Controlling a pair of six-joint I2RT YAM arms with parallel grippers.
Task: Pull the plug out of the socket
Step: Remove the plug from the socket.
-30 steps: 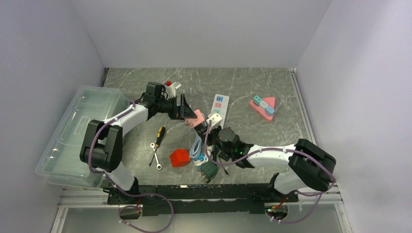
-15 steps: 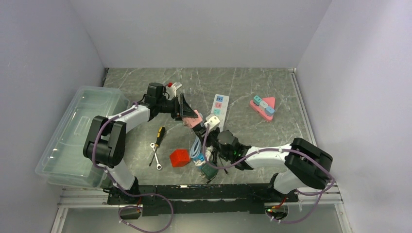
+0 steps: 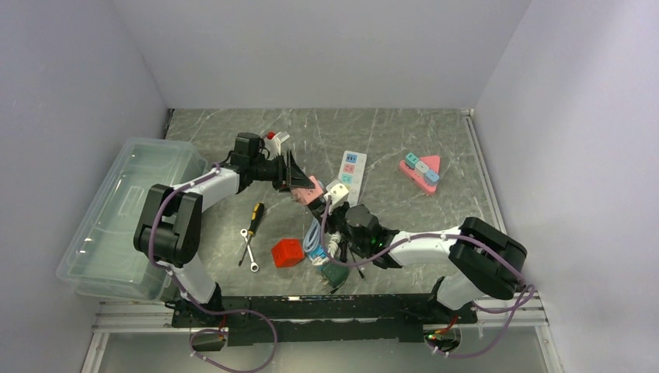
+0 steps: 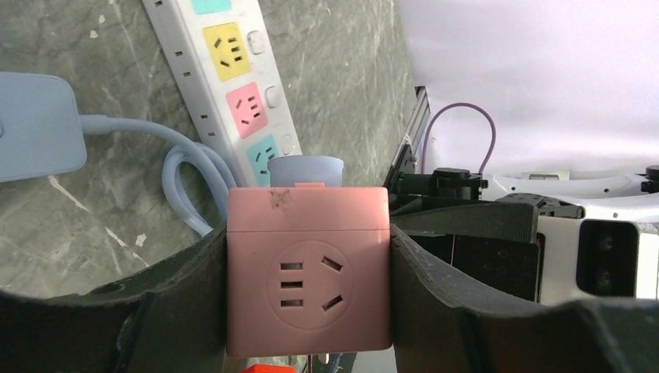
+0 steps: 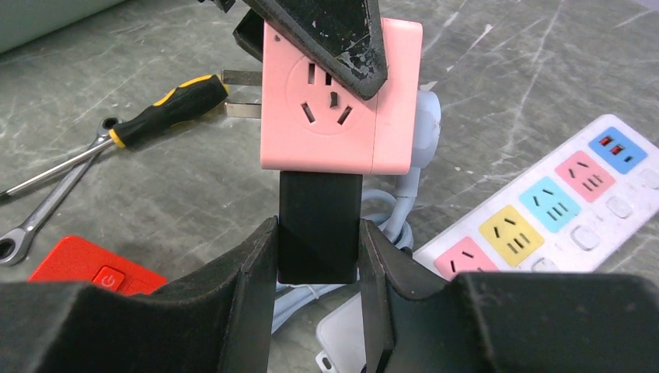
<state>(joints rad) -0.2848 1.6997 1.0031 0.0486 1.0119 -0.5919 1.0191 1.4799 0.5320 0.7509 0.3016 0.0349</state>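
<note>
The pink cube socket [image 3: 312, 189] is gripped between the fingers of my left gripper [image 3: 301, 183] and held well above the table. In the left wrist view the cube [image 4: 308, 287] fills the space between both jaws of my left gripper [image 4: 308, 299]. A black plug [image 5: 319, 221] sits in the cube's [image 5: 338, 97] lower face, still flush against it. My right gripper [image 5: 319, 260] is shut on this plug, one finger on each side. In the top view my right gripper [image 3: 332, 214] sits just below the cube. A pale blue plug with a cable [image 5: 423, 128] is in another face.
A white power strip [image 3: 351, 167] with coloured outlets lies right of the cube, with coiled blue cable [image 3: 314, 237] below it. There are also a screwdriver [image 3: 255, 214], a wrench [image 3: 249, 249], a red box [image 3: 287, 252], a dark adapter [image 3: 334, 270], a pink triangular strip [image 3: 420, 171] and a clear bin [image 3: 116, 210].
My right gripper has barely moved and still clamps the black plug. My left gripper has closed on the cube.
</note>
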